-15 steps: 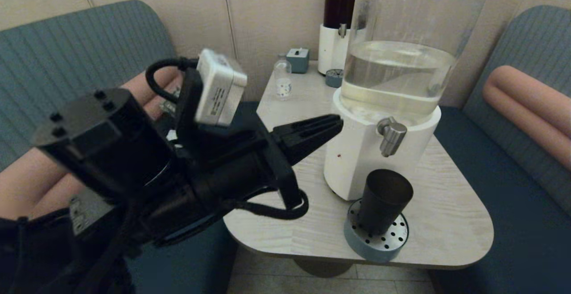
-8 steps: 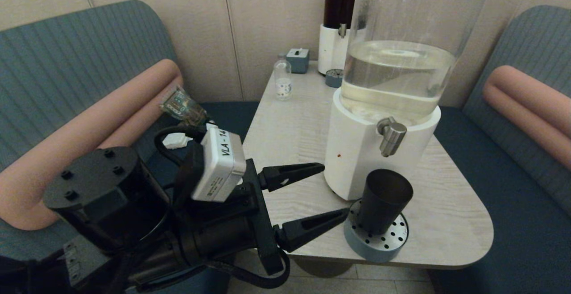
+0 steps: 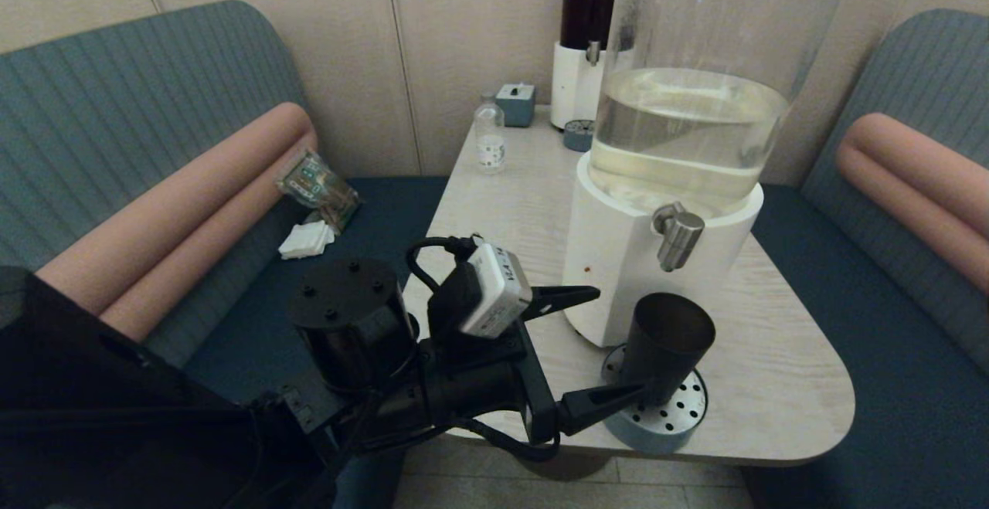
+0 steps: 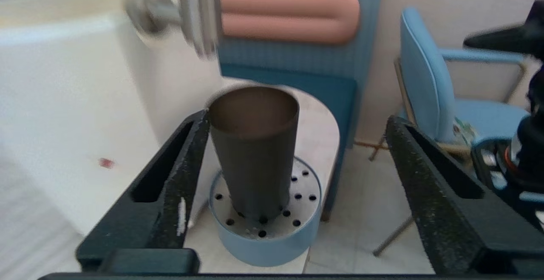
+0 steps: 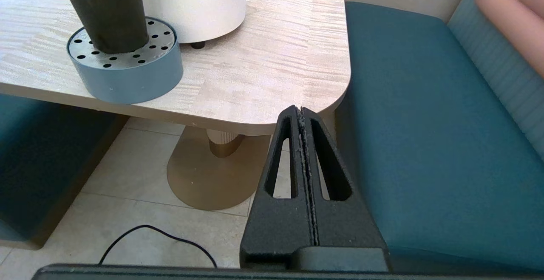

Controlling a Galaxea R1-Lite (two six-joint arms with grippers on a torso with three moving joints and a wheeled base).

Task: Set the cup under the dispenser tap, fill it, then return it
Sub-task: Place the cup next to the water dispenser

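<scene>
I see the cup (image 3: 663, 343) standing upright on the perforated blue drip tray (image 3: 657, 425), directly below the dispenser tap (image 3: 678, 235) of the clear-tank dispenser (image 3: 680, 146). From the cup's 9 o'clock, my left gripper (image 3: 610, 347) reaches in with fingers spread wide around the cup, gripping nothing. My right gripper (image 5: 301, 112) hangs pressed closed, empty, below the table (image 3: 773, 354) edge.

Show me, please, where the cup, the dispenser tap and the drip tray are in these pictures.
cup (image 3: 663, 345): head view, on its dark side wall.
dispenser tap (image 3: 678, 235): head view, on the steel spout.
drip tray (image 5: 131, 77): right wrist view, on its blue outer wall.
</scene>
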